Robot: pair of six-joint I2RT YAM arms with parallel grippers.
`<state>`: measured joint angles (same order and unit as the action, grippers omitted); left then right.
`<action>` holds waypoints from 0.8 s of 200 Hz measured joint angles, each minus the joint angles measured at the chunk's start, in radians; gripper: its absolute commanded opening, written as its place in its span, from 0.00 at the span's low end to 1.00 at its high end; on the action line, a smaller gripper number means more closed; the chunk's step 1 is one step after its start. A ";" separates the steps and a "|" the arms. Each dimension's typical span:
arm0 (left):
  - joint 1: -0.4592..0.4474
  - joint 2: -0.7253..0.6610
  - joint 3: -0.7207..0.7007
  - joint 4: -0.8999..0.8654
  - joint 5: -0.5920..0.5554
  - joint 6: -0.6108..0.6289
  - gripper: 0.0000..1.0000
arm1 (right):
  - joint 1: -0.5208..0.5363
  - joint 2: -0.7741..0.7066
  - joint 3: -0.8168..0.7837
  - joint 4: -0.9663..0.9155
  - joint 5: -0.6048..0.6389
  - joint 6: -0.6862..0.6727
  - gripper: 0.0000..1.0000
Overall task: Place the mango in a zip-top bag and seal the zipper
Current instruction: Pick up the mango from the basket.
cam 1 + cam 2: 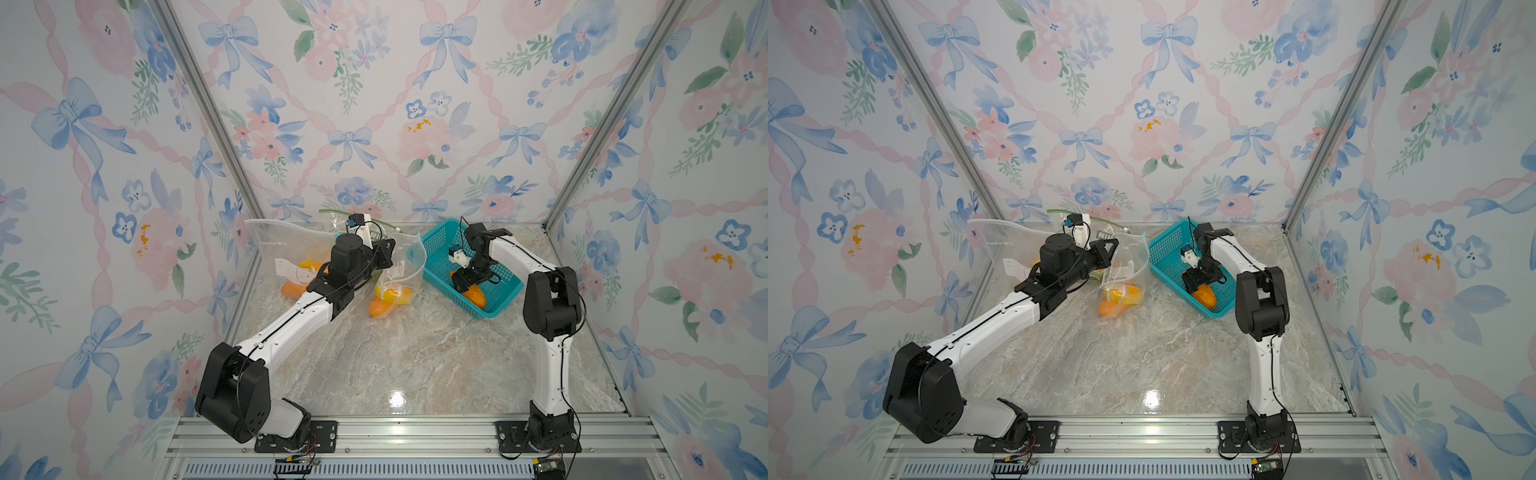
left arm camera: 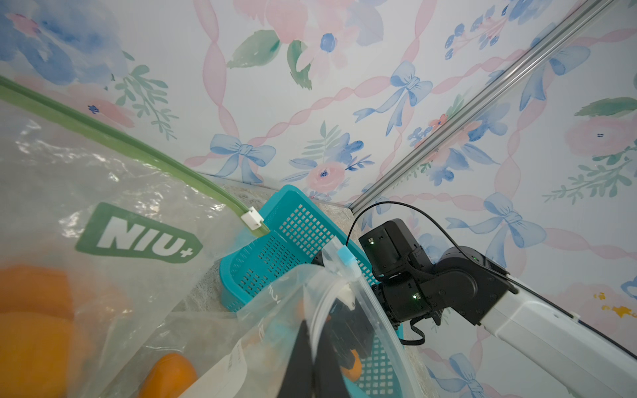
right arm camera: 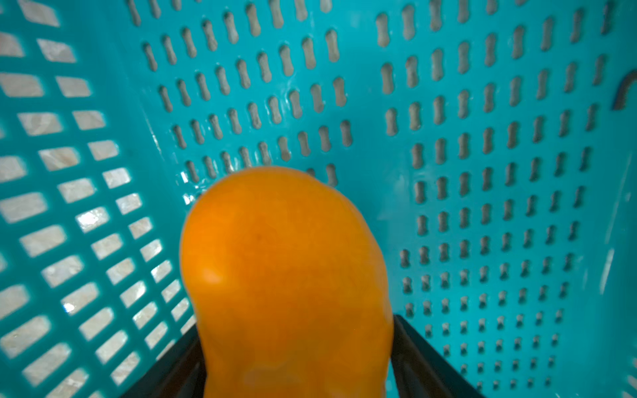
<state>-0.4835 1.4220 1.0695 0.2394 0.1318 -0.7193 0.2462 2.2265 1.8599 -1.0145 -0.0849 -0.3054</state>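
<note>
Bag [image 1: 400, 272], left of centre, stands with its rim pinched in the left gripper [image 1: 388, 250]. Only the left wrist view shows us the black fingers [image 2: 300, 351] pressed together on the clear plastic, with a blue slider [image 2: 345, 256] just beyond. Other mangoes [image 1: 388, 298] lie in its bottom. Further right, the mango [image 1: 475, 296] rests in the teal basket [image 1: 432, 241]. Both top views show the right gripper [image 1: 464, 288] over its end. The right wrist view adds that the jaws stand apart, flanking the fruit; we cannot tell whether they press it.
</note>
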 measured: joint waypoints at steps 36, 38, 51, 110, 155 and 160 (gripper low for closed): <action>0.000 0.000 0.000 0.000 0.000 0.000 0.00 | 0.000 0.046 0.062 -0.003 0.024 0.029 0.82; 0.000 0.000 0.000 0.000 0.000 0.000 0.00 | 0.000 0.048 0.065 -0.003 0.027 0.030 0.82; 0.000 0.000 0.000 0.000 0.000 0.000 0.00 | 0.000 0.059 0.079 -0.004 0.041 0.037 0.81; 0.000 0.000 0.000 0.000 0.000 0.000 0.00 | 0.006 0.072 0.093 -0.030 0.067 0.054 0.51; 0.000 0.000 0.000 0.000 0.000 0.000 0.00 | 0.013 0.066 0.093 -0.029 0.074 0.069 0.42; 0.000 0.000 0.000 0.000 0.000 0.000 0.00 | 0.014 0.062 0.093 -0.029 0.075 0.071 0.41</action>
<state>-0.4835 1.4223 1.0695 0.2394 0.1322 -0.7193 0.2604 2.2883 1.9533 -1.0439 -0.0097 -0.2344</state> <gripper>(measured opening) 0.050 0.563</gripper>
